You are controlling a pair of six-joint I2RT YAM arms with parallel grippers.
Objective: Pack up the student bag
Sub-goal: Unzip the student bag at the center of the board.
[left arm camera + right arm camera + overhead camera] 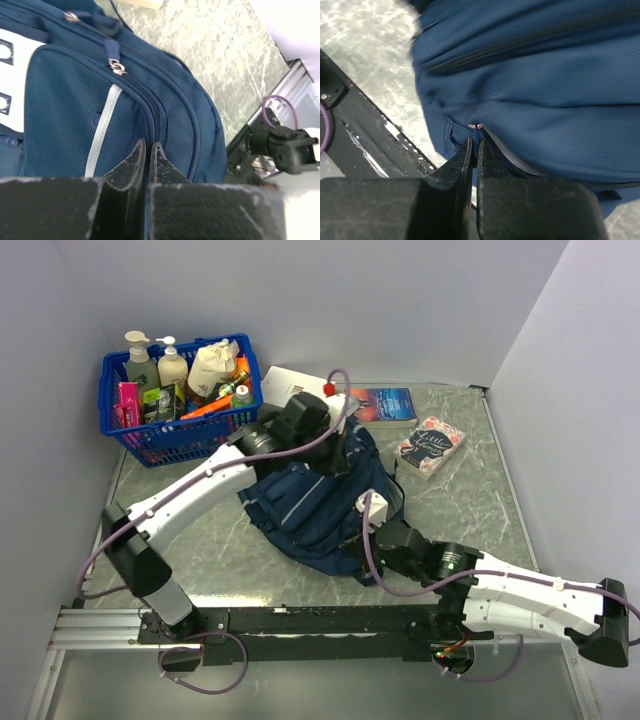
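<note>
From above, your left tool (148, 145) and right tool (476, 142) have their tips hidden against the student bag (300, 510). Right wrist view: bag blurred, cropped at top and right. Labels inside the basket (160, 445) are illegible.

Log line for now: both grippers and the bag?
left gripper: shut on student bag | right gripper: shut on zipper pull | books: outside bag

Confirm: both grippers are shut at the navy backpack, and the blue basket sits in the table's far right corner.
Wrong corner: the top external view shows the blue basket in the far left corner. The left gripper and right gripper are indeed shut at the navy backpack.
</note>
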